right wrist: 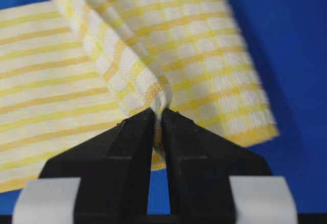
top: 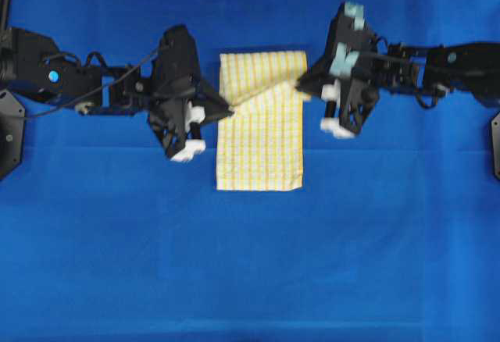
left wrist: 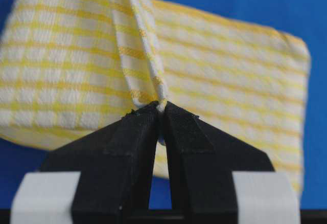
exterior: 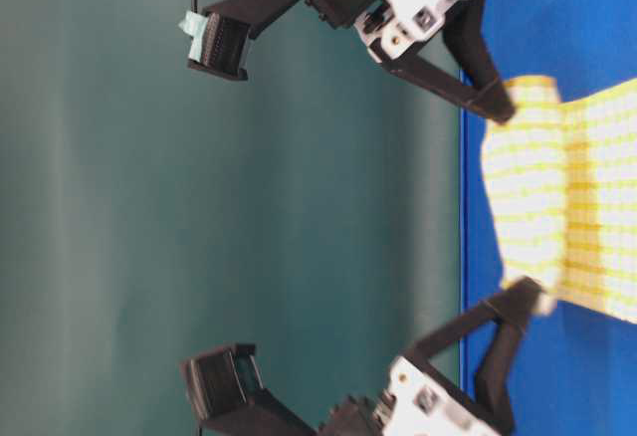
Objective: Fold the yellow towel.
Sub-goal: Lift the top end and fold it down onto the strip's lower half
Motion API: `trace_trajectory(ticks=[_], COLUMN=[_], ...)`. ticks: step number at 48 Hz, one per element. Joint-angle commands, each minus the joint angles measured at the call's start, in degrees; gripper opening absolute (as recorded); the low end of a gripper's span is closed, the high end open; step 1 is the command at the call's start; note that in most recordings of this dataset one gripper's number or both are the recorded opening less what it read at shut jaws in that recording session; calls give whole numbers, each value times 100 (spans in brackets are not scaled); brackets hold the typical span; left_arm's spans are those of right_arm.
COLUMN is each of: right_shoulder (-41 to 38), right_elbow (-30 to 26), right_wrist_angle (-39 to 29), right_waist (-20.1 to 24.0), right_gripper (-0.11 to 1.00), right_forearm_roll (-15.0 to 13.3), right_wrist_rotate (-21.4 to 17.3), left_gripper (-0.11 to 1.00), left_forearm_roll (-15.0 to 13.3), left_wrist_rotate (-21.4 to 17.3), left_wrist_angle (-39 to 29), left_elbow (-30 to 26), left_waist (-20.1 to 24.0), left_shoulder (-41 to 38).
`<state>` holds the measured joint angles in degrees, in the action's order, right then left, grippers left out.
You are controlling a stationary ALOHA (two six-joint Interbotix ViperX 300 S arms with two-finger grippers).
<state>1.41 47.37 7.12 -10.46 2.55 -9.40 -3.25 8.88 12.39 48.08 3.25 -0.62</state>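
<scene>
While both grippers pinch only a thin bit of hem, we're exposed to slip. The left gripper is clamped tight on one edge of the yellow towel, the right gripper tight on the opposite edge; both jaws are nearly closed with just cloth between them. The towel lies mid-table on the blue table cover, its far end lifted between the two grippers and the near end flat.

Risks as we see them:
- a shallow bite means the hem can pull out under tension
- uneven travel would give a skewed fold with edges not aligned
- the flat end may drag along the cover instead of staying put
- dropping too early would bunch the cloth
</scene>
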Motion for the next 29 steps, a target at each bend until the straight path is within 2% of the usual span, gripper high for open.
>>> trace_trajectory(ticks=[1, 9, 29], right_shoulder=[123, 105, -9], right_elbow=[-26, -9, -26], right_wrist_angle=[44, 18, 79], right_waist=[202, 501, 861], right_gripper=[6, 6, 6], right_forearm_roll=[141, 343, 475], right_wrist_rotate=[0, 0, 9], left_gripper=[2, 2, 2], left_forearm_roll=[-9, 0, -9], left_wrist_rotate=[105, 281, 308], left_wrist_angle=[18, 44, 35], left_elbow=[26, 0, 18], left_waist=[-202, -466, -791], left_shoulder=[176, 158, 132])
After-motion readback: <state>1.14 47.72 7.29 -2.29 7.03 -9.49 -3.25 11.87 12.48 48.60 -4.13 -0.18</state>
